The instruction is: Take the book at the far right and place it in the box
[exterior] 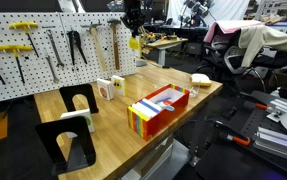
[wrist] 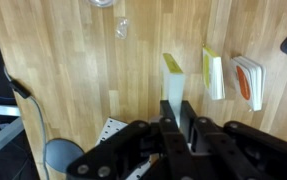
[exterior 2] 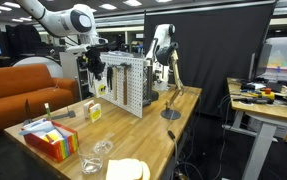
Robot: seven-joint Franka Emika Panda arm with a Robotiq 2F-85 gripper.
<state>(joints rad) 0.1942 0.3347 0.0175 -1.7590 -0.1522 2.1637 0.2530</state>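
The jaws pinch the yellow book [exterior: 135, 42] along its upper edge, so it hangs upright, high above the table [exterior: 118, 126]. The red box [exterior: 171, 104] sits well apart toward five o'clock, its open top facing up to receive it.

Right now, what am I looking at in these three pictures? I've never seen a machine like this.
It is a robot arm ending in a two-fingered gripper. Two pictures come from cameras standing around the table. The third comes from a camera on the wrist, looking down past the fingers. The gripper holds a small yellow book in the air. On the table are a red box, a few more small books and black bookends.
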